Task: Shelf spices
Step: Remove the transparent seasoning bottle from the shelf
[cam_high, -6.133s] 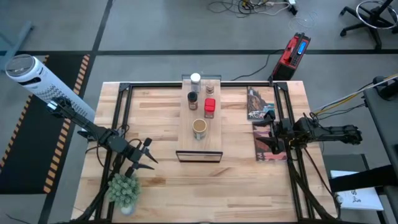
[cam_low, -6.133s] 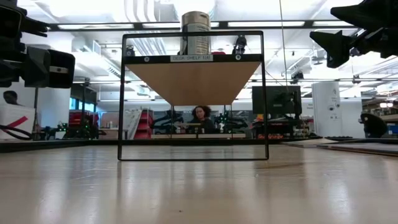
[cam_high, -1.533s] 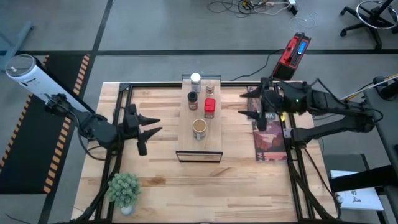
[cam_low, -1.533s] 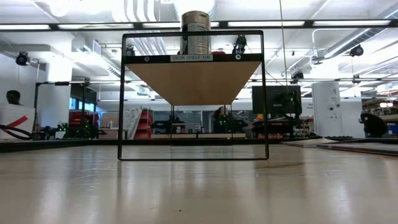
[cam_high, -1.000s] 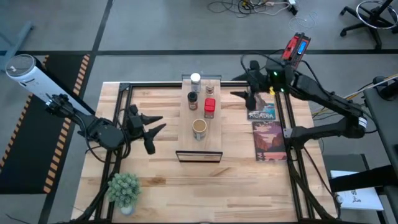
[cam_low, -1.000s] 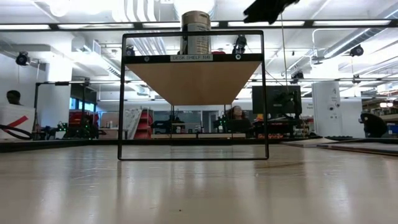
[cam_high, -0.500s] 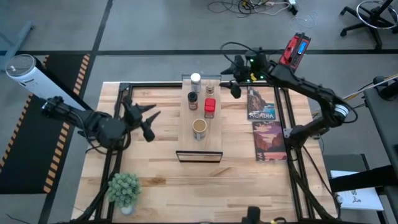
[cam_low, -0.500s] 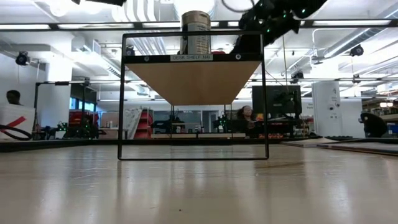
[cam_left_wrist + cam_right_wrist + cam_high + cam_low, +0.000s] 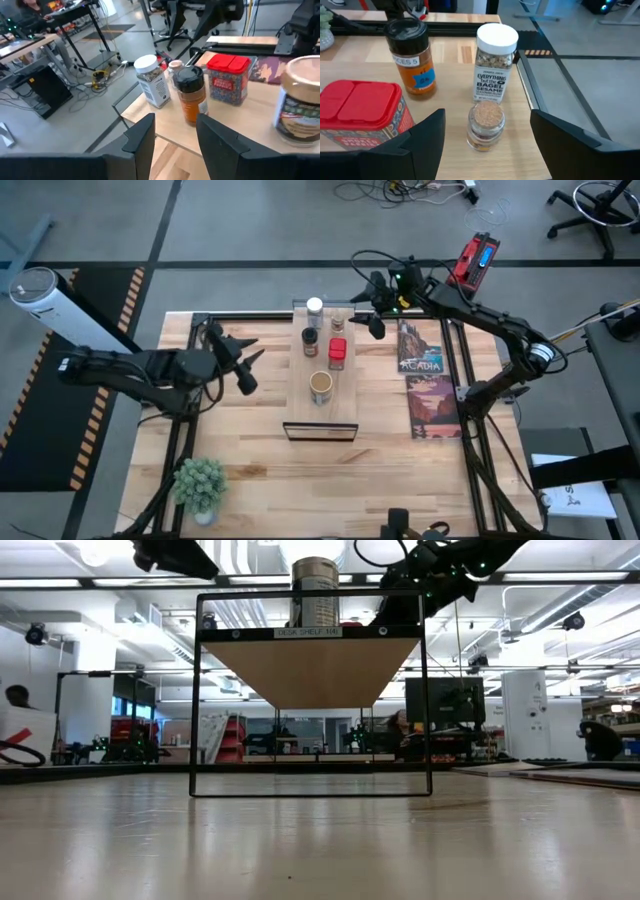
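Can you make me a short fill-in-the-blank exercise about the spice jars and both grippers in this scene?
1. The bagel seasoning jar has a ___ cap.
2. The tin has a ___ lid.
3. Both the left gripper and the right gripper have their fingers ___.
4. The potted plant stands near the ___ arm.

Missing words: white; red; open; left

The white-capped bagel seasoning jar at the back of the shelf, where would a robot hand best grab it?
Probably around its straight label-covered body, just below the cap. The white-capped jar stands upright at the far end of the shelf, so coming level from the back edge looks best. The open right gripper hovers at the shelf's right side. The small cork-topped jar and black-lidded jar crowd its other sides.
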Controlling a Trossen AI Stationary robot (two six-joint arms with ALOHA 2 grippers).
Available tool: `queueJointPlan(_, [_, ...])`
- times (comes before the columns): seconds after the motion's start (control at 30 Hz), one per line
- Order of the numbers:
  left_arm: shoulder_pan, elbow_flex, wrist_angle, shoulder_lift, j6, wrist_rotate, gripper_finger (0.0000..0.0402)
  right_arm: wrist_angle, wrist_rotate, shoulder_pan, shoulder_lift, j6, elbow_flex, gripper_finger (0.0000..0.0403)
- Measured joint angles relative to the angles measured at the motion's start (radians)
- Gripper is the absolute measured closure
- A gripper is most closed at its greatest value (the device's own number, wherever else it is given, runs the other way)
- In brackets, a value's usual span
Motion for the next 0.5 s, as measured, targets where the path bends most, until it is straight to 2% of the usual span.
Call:
queueJointPlan(0.23, [0.124, 0.0, 0.094, 0.047, 0.117, 0.073, 0.0269, 0.026, -0.002, 0.003, 0.014, 0.001, 0.0, 0.0102])
queueJointPlan(0.5, [0.297, 0.0, 0.182, 0.113, 0.212, 0.357, 0.0269, 0.053, -0.003, 0.002, 0.055, 0.0, 0.003, 0.0095])
